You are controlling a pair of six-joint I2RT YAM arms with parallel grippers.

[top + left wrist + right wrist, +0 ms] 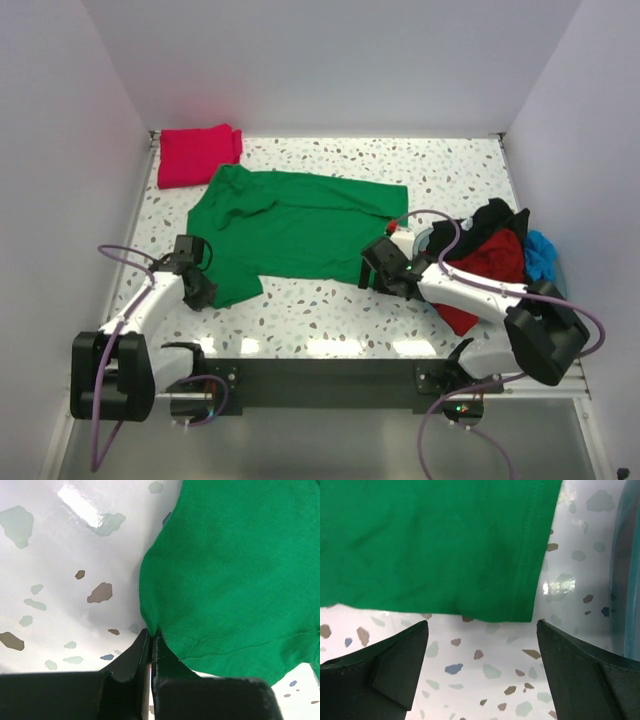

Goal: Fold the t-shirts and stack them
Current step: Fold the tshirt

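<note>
Green t-shirt [300, 225]: we see it spread open and a little rumpled across the middle of the bench [330, 315], reaching from near the left edge to right of centre.
Left tool [151, 635]: its fingers are pressed together, pinching the green t-shirt at the hem of the part nearest the left edge.
Right tool [482, 625]: its fingers stand wide apart over bare bench, just on the near side of the shirt's right-hand hem corner; we see no contact with the cloth.
Crimson t-shirt [197, 155]: folded, lying in the far left corner, just beyond the green one.
Pile at the right edge: dark red t-shirt [490, 265], black t-shirt [490, 220] and blue t-shirt [542, 255] heaped together unfolded.
Basket rim [625, 570]: light blue, to the right of the right tool in its wrist view.
</note>
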